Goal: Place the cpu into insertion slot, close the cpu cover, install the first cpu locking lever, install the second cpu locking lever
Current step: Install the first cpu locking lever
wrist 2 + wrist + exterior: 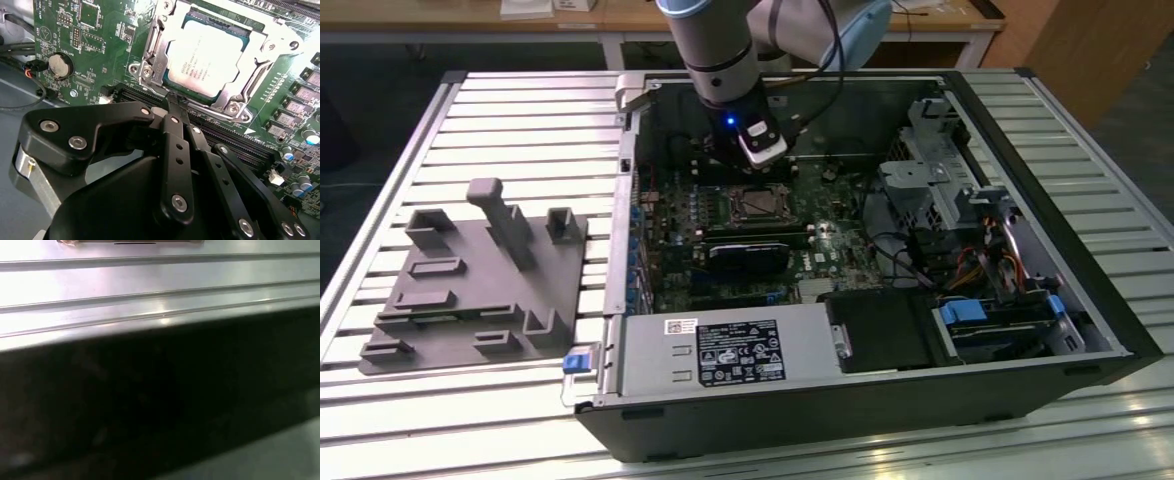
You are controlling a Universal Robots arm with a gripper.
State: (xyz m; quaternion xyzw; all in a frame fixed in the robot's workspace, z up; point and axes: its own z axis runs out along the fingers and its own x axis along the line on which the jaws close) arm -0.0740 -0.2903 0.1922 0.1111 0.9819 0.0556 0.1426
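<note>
Zero gap up close: gripper [172,101] pinched to a narrow point, nothing visibly clamped, tip right at the near rim of the insertion slot [146,71]. Just beyond, cpu [207,50] seated flat in the socket, cpu cover [225,12] down around it. Risky spot: could skid off that rim onto the long memory slots [235,137], or scrape the green motherboard [100,30], if pressed down off-line. Hard to pick out the levers.
</note>
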